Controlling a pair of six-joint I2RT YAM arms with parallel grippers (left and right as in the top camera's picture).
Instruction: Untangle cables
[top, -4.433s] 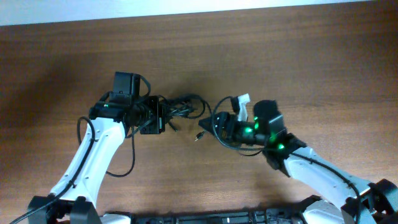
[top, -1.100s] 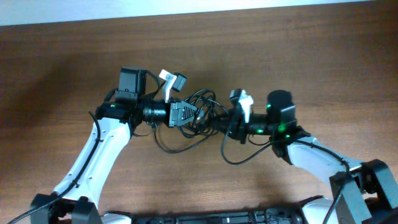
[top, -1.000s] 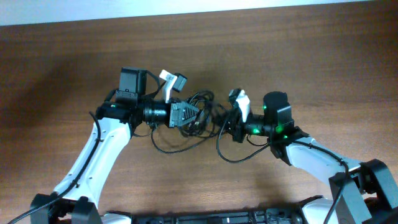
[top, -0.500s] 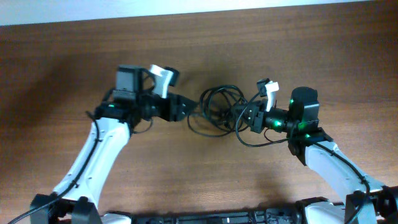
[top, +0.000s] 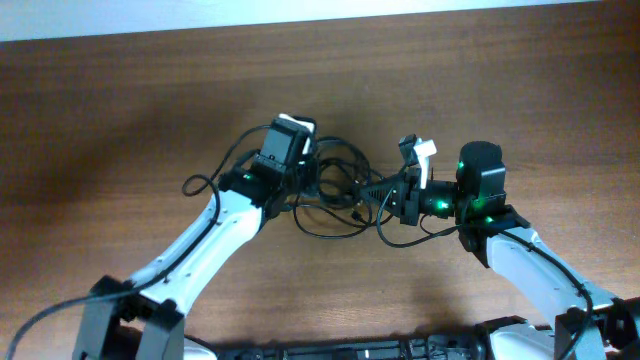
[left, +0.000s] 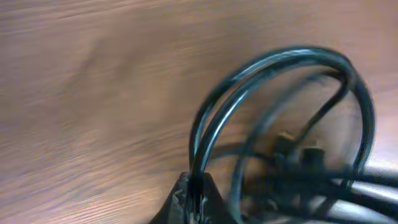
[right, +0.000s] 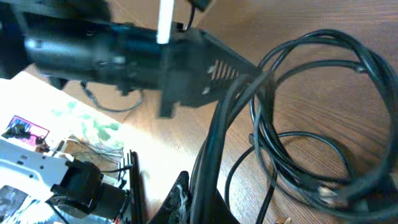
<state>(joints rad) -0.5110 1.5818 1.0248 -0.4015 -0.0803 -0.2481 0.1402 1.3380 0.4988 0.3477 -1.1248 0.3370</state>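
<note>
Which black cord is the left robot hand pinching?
The big loop, two strands side by side, arching up from the tips of the left gripper. The thinner cords with small plugs lie loose behind it.

No text, brand, number or sign you can read in any view, the colourful printed patch at the right wrist view's lower left too blurred for lettering

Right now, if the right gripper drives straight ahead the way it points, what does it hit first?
Probably the cables looped just ahead of the right gripper, some of which it pinches; right behind them is the left gripper, pointing mostly down. Heights are hard to judge.
</note>
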